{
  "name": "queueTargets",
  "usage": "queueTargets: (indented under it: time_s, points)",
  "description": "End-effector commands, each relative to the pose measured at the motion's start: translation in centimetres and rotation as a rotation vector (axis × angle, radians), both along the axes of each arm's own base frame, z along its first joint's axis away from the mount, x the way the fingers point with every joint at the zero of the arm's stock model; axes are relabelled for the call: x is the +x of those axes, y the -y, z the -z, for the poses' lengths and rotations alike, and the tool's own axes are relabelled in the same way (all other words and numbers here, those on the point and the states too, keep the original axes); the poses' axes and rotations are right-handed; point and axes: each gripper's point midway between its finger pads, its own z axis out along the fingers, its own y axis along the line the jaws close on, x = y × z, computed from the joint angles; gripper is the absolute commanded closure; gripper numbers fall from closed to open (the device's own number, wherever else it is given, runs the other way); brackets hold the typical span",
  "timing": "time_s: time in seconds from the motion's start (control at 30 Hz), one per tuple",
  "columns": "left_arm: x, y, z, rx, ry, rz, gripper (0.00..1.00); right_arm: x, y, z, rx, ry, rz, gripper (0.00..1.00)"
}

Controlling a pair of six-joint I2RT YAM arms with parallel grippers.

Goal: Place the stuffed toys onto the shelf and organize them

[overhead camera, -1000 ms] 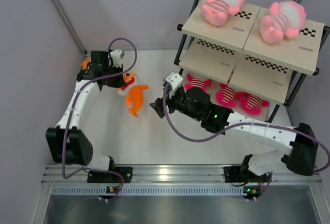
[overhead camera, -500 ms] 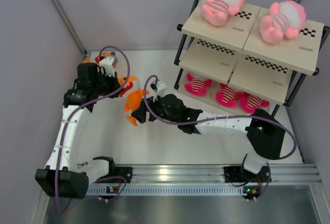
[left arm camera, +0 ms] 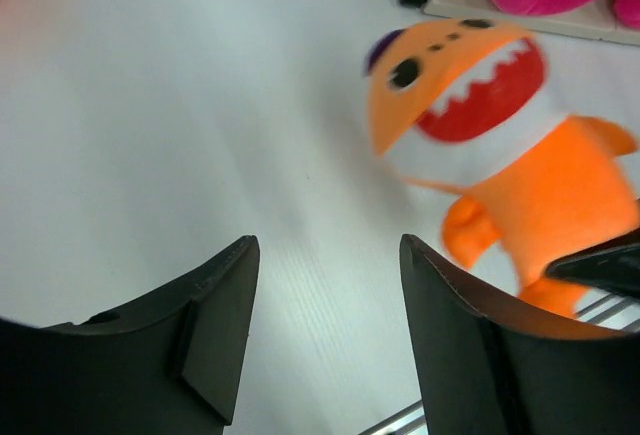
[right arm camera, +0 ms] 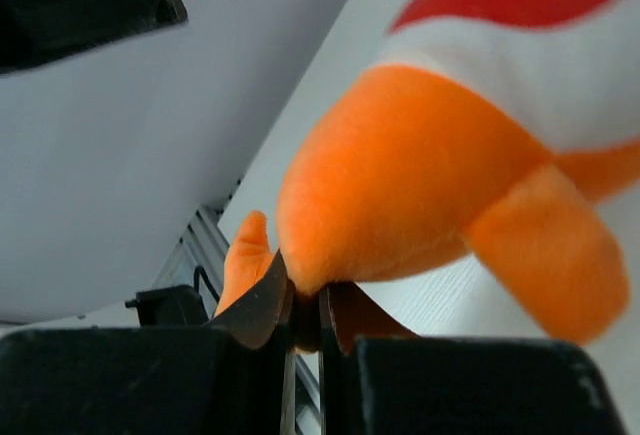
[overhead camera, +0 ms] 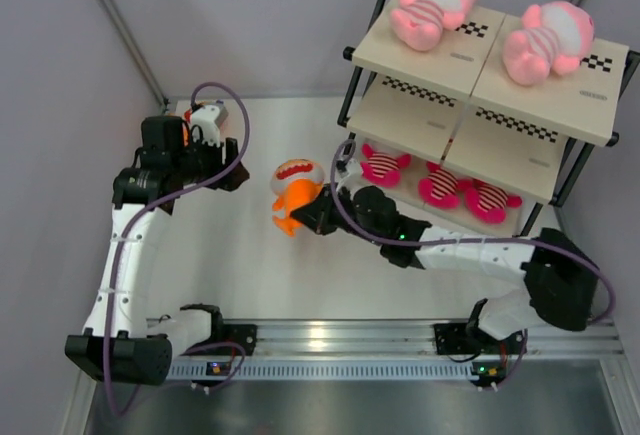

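Right wrist view: right claw (right arm camera: 303, 300) closed to a thin slit, its jaws pinching a fold at the tail end of the orange shark (right arm camera: 400, 185). Top external view: the shark sits between the two arms, toothy mouth upward, near the front-left leg of the shelf (overhead camera: 470, 55); whether it touches the tabletop (overhead camera: 230, 255) cannot be told. Left wrist view: left claw (left arm camera: 325, 250) spread wide, holding nothing, apart from the shark. Two pale pink toys (overhead camera: 432, 7) lie on the top board and three magenta striped toys (overhead camera: 440, 187) on the bottom board.
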Motion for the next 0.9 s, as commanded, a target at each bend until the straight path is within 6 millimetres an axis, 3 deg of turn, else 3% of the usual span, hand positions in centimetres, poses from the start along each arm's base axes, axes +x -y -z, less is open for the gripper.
queueTargets:
  time_s: [0.0, 0.07, 0.1, 0.13, 0.2, 0.23, 0.27, 0.33, 0.37, 0.47, 0.53, 0.7, 0.87]
  points:
    - [-0.5, -0.9, -1.9, 0.045, 0.023, -0.021, 0.35, 1.0, 4.5, -7.5, 0.052, 0.123, 0.075, 1.0]
    - [-0.6, -1.5, -2.6, 0.076, 0.048, -0.035, 0.34, 0.8, 7.5, -10.1, 0.025, 0.149, 0.099, 1.0]
    - [-0.6, -1.6, -2.7, 0.085, 0.052, -0.04, 0.34, 0.6, 9.0, -9.0, -0.04, 0.114, 0.118, 1.0]
    - [-0.7, -1.8, -2.7, 0.092, 0.055, -0.047, 0.34, 0.2, 11.2, -10.5, -0.017, 0.123, 0.156, 1.0]
    - [-0.8, -1.8, -2.5, 0.09, 0.052, -0.047, 0.34, 0.9, 14.6, -10.0, -0.042, 0.104, 0.264, 1.0]
    - [-0.8, -1.7, -2.4, 0.086, 0.045, -0.047, 0.34, 0.3, 16.9, -10.8, -0.03, 0.11, 0.309, 1.0]
    - [-0.8, -1.6, -2.2, 0.079, 0.042, -0.04, 0.34, 0.7, 18.8, -10.0, -0.043, 0.106, 0.368, 1.0]
    - [-1.0, -1.4, -2.1, 0.07, 0.034, -0.032, 0.34, 0.7, 22.5, -11.6, 0.001, 0.153, 0.484, 1.0]
    - [-0.9, -1.4, -2.1, 0.071, 0.036, -0.031, 0.34, 1.2, 24.3, -10.9, -0.024, 0.149, 0.547, 1.0]
    - [-0.9, -1.6, -2.4, 0.079, 0.048, -0.038, 0.34, 1.8, 28.8, -11.6, -0.071, 0.186, 0.705, 1.0]
    - [-1.0, -1.7, -2.7, 0.088, 0.061, -0.043, 0.34, 2.5, 30.5, -12.3, -0.106, 0.19, 0.765, 1.0]
    - [-1.3, -2.0, -3.2, 0.096, 0.083, -0.05, 0.34, 4.5, 33.3, -10.9, -0.289, 0.184, 0.829, 1.0]
    - [-1.4, -2.1, -3.2, 0.102, 0.086, -0.055, 0.34, 6.6, 36.6, -10.3, -0.256, 0.208, 0.937, 1.0]
